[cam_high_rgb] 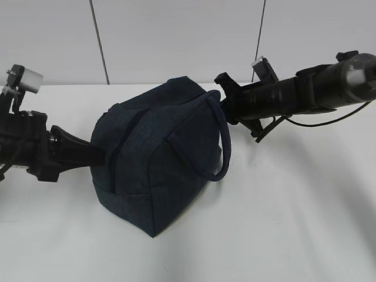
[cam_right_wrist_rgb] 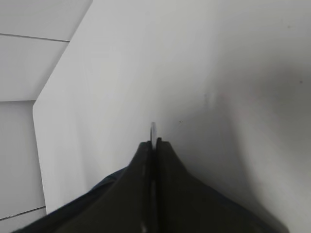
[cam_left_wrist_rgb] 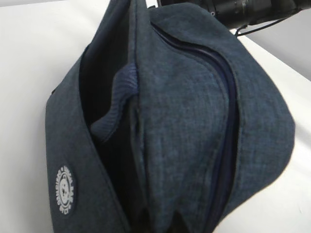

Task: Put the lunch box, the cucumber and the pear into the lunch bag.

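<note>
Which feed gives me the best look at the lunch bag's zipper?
The left wrist view: the zipper runs close-up along the lunch bag. The exterior view shows only a dark seam; the right wrist view shows just the bag's edge at the shut right gripper.

Left arm: comes in low from the left edge, near level, forearm pointing right.
Left end effector (cam_high_rgb: 98,154): jaws shut.
Right arm: enters from the upper right, sloping slightly down toward the centre.
Right end effector (cam_right_wrist_rgb: 154,145): jaws pressed together.
</note>
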